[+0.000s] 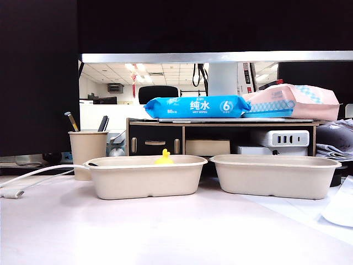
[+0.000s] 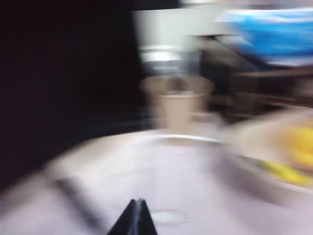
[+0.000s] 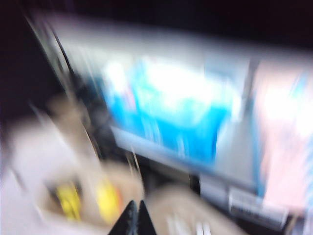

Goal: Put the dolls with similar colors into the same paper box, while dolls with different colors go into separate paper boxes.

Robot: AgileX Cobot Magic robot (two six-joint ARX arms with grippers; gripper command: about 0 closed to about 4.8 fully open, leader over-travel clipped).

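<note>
Beige moulded-pulp paper boxes are sitting side by side on the white table (image 1: 165,232) in front of the desk shelf (image 1: 220,124): the left paper box (image 1: 144,176), just beside the pen cup (image 1: 87,154), is showing a yellow doll's top (image 1: 164,158) peeking over its far rim, while the right paper box (image 1: 274,175) is showing nothing above its rim. Both wrist views are blurring heavily, yet the left gripper (image 2: 139,218) is showing its dark fingertips pressed together with nothing between them above the table near the pen cup, and two yellow dolls (image 2: 293,156) are lying in the left paper box beside it. Likewise the right gripper (image 3: 133,218) is showing its tips closed and empty, hanging above the boxes with the blue wet-wipes pack (image 3: 171,112) on the shelf beyond
</note>
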